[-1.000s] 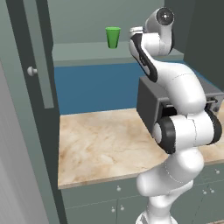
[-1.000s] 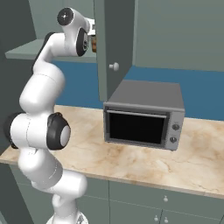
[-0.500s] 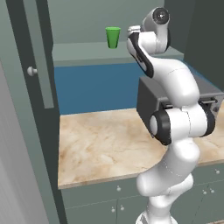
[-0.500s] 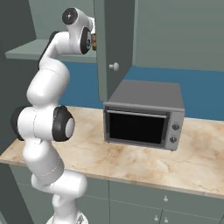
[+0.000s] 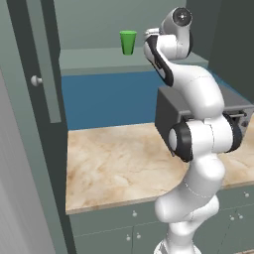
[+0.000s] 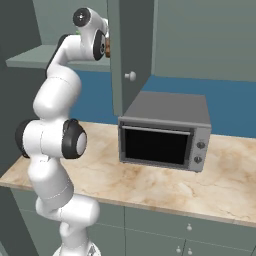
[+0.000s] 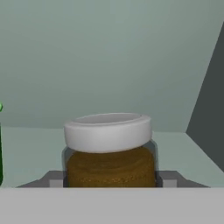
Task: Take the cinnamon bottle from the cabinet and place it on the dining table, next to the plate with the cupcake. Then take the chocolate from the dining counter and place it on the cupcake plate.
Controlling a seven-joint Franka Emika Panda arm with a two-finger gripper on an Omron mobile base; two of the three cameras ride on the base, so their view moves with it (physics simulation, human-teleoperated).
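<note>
Left base view: the arm reaches up to the cabinet shelf (image 5: pixel 99 55), its hand beside a green cup (image 5: pixel 128 42) standing there. Below, a marble bench (image 5: pixel 114 168) carries a grey microwave (image 5: pixel 166 111).

Right base view: the hand is at the edge of the open cabinet door (image 6: pixel 131 50), and a sliver of the brown jar (image 6: pixel 107 46) shows against it.

Hand view: the jar (image 7: pixel 109 151) is tilted to one side between the fingers (image 7: pixel 51 180), which sit right at its sides; a firm grip cannot be told.
</note>
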